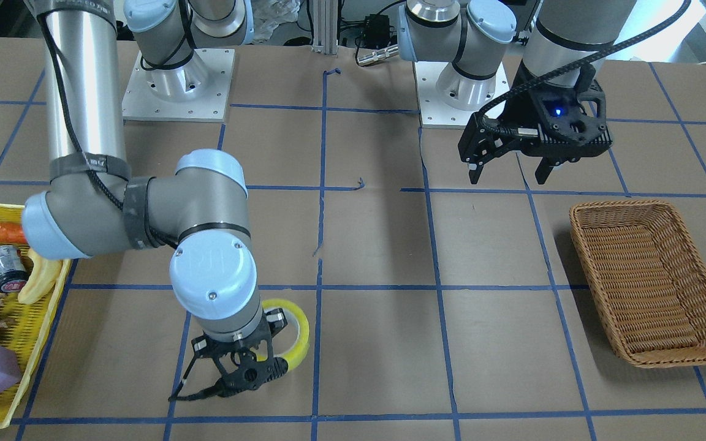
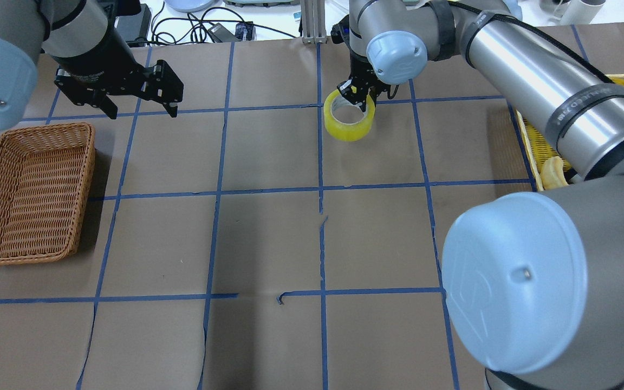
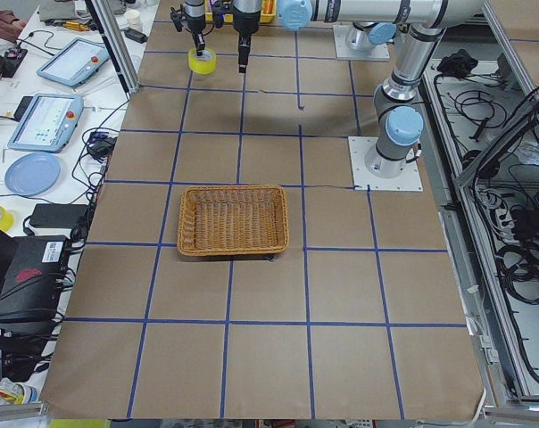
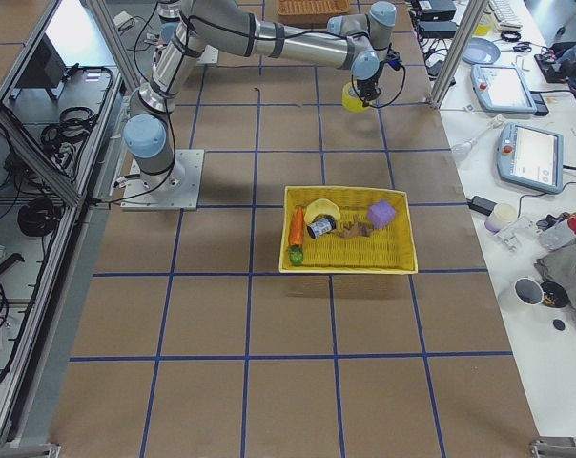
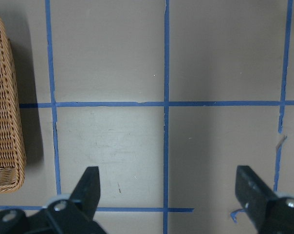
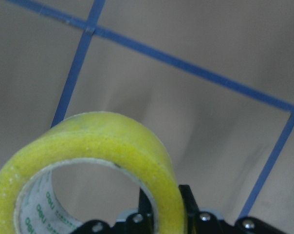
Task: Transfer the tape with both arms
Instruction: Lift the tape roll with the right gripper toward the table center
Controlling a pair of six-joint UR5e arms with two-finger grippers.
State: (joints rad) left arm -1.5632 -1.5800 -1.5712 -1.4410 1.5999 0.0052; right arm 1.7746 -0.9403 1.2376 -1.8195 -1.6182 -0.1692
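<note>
Done: right gripper (image 2: 359, 98) clamped on tape (image 2: 349, 123), 12 o'clock of table (image 2: 268, 244)
Remaining: handover to left gripper (image 2: 143, 112), fingers spread, empty; basket (image 2: 30, 130) at 9 o'clock

Silver-grey arms (image 1: 92, 92), light-blue joint caps (image 1: 213, 275), black cables (image 1: 573, 63), white base plates (image 1: 218, 92)

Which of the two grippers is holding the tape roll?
The right gripper: it pinches the wall of the yellow tape. The left gripper is open and holds nothing.
</note>
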